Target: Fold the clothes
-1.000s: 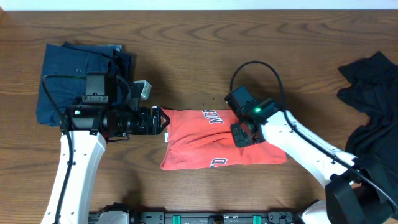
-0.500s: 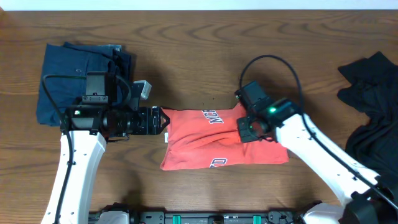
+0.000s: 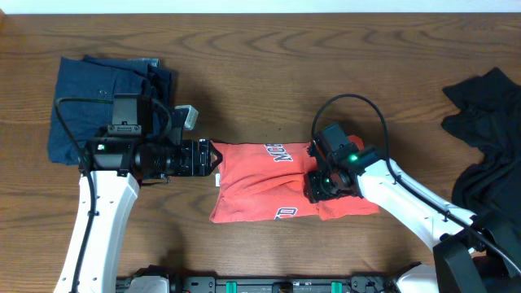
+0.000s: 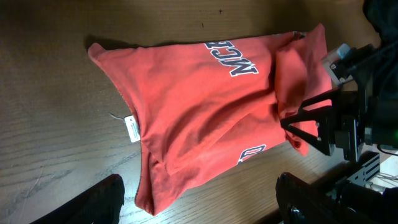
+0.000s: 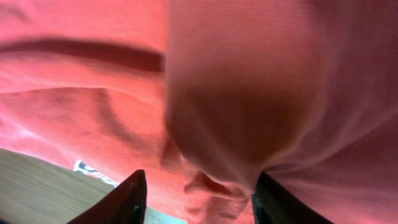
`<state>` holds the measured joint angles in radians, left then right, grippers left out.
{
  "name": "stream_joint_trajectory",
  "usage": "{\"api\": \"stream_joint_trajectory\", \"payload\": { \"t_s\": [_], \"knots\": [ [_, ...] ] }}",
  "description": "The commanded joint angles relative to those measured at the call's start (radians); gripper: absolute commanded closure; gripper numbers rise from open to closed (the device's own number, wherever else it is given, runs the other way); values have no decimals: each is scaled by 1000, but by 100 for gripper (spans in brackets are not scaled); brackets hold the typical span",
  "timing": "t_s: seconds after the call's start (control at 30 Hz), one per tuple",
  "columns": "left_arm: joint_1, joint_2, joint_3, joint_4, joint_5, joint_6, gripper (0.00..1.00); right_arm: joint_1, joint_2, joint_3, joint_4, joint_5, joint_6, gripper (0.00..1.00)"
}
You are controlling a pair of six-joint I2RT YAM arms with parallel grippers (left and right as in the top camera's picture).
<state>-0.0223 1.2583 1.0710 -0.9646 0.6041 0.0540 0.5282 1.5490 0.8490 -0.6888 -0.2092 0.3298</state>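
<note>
Three garments share the table (image 3: 269, 57): a coral-red T-shirt (image 3: 264, 183) lying part-folded in the middle, a navy garment (image 3: 98, 98) stacked at the far left, and a black one (image 3: 484, 122) heaped loose at the right edge. My left gripper (image 3: 214, 159) sits just beside the shirt's left edge with its jaws spread wide and nothing in them. My right gripper (image 3: 317, 187) is down on the shirt's right end. From its wrist camera the fingertips (image 5: 127, 198) stand apart with a soft ridge of cloth humped between them, and I see no pinch on it. I judge this shirt light, limp and a bit clingy against the table: it will sag, drag and wrinkle rather than hold a shape, so a lifted corner pulls the layers beneath along. It is not fragile, but a shallow pinch could catch only the top layer. I would take hold at a doubled edge or corner, the right end for the right arm and the left hem near the white label (image 4: 132, 129) for the left, and lift low.
</note>
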Motion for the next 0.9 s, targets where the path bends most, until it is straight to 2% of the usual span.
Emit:
{"api": "stream_joint_trajectory", "payload": {
  "t_s": [0.0, 0.27, 0.37, 0.4, 0.43, 0.5, 0.6, 0.87],
  "knots": [
    [3, -9, 8, -3, 17, 13, 21, -14, -22, 34, -18, -48, -55, 45],
    [3, -9, 8, -5, 17, 14, 21, -109, -160, 57, -166, -25, -58, 42],
    [3, -9, 8, -6, 17, 13, 21, -119, -170, 52, -214, 10, -57, 49],
    [3, -9, 8, -6, 17, 14, 21, -119, -167, 43, -223, 22, -57, 58],
    [3, -9, 8, -6, 17, 13, 21, -115, -165, 31, -224, 24, -57, 77],
    [3, -9, 8, -6, 17, 14, 21, -109, -158, -3, -211, 20, -29, 98],
    [3, -9, 8, -5, 17, 14, 21, -80, -144, -66, -135, -11, 19, 99],
    [3, -9, 8, -2, 17, 13, 21, -38, -19, -138, 174, -173, 272, 99]
  ]
}}
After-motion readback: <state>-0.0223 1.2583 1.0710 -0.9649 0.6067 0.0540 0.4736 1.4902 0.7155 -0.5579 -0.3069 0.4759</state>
